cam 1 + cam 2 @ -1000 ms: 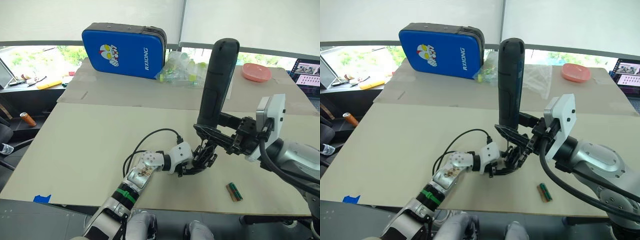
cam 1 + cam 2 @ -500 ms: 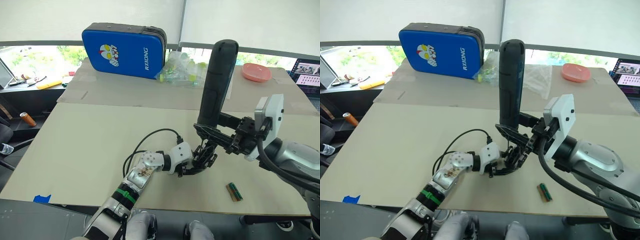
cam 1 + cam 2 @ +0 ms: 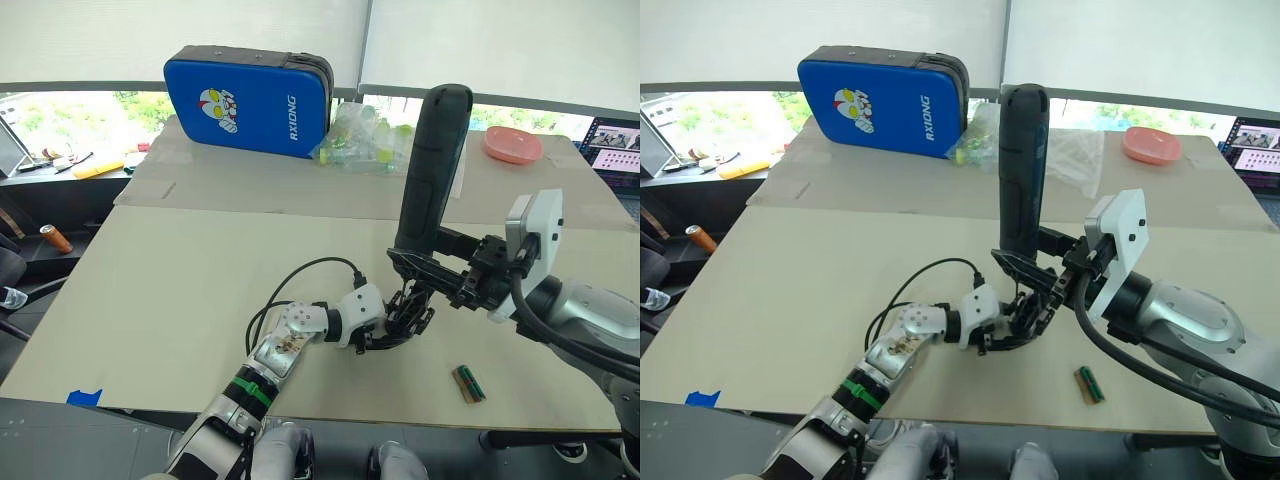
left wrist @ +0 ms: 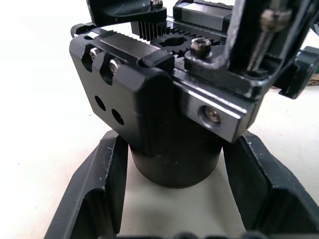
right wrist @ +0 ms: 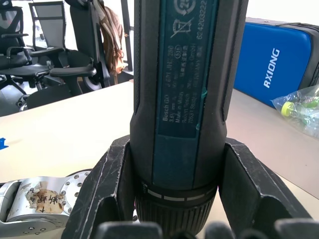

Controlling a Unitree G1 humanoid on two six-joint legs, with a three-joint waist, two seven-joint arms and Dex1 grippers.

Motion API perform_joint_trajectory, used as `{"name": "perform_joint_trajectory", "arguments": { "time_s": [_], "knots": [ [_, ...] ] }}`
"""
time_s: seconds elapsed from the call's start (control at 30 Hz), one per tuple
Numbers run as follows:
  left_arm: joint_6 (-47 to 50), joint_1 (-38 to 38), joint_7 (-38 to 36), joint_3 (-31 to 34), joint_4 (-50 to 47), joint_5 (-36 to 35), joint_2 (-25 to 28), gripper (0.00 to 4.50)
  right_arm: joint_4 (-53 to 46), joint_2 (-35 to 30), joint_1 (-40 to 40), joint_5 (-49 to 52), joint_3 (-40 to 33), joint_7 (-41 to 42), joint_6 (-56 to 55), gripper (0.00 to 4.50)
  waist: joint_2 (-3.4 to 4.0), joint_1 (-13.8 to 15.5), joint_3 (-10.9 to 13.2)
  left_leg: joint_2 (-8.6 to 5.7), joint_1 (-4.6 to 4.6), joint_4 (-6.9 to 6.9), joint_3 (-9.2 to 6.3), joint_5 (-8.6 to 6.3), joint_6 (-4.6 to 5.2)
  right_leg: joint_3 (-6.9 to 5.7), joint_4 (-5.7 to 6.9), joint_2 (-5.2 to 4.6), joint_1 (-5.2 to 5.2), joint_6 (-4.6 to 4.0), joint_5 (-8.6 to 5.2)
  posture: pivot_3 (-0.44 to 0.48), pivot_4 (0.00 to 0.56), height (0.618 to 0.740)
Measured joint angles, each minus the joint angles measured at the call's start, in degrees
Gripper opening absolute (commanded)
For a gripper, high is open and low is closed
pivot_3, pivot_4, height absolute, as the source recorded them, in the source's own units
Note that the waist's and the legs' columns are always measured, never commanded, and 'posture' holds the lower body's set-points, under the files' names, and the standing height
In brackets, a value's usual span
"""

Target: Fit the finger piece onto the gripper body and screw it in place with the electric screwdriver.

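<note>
Here we have both task things in hand near the lower middle of the head views. Our left gripper (image 3: 400, 325) has its fingers (image 4: 102, 184) closed around the round base of the gripper body (image 4: 169, 114), one finger on each side of the cylinder, pinning it on the worktop (image 3: 180, 290). Our right gripper (image 3: 1035, 272) has its fingers (image 5: 112, 184) clamped on the lower end of the electric screwdriver (image 3: 430, 170), which stands nearly upright with its nose pointing down at the gripper body; we cannot make out the bit itself.

We judge the screwdriver to be rigid, fairly heavy and top-heavy as held, since most of its matte barrel rises above the fingers; holding low by the collar keeps the tip steady, but the tall body could lever sideways if we push off-axis. The gripper body looks stiff and dense, with brackets, gear teeth and screw heads on top; its smooth cylinder is the sensible place to hold it, though it may turn under the screwdriver's torque. We cannot pick out the finger piece separately among the black parts.
</note>
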Motion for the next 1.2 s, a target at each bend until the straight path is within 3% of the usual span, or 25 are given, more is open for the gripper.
{"name": "perform_joint_trajectory", "arguments": {
  "time_s": [1.2],
  "knots": [
    [0.04, 0.06, 0.00, -0.01, -0.10, 0.00, 0.04, 2.28, 0.28, 1.35, 0.01, -0.54, 0.19, -0.02, -0.01, 1.94, 0.00, -0.01, 0.00, 0.00, 0.00, 0.00, 0.00, 0.00, -0.01, 0.00, 0.01, 0.02, 0.00, 0.00, 0.00, 0.000, 0.150, 0.740]
  ]
}}
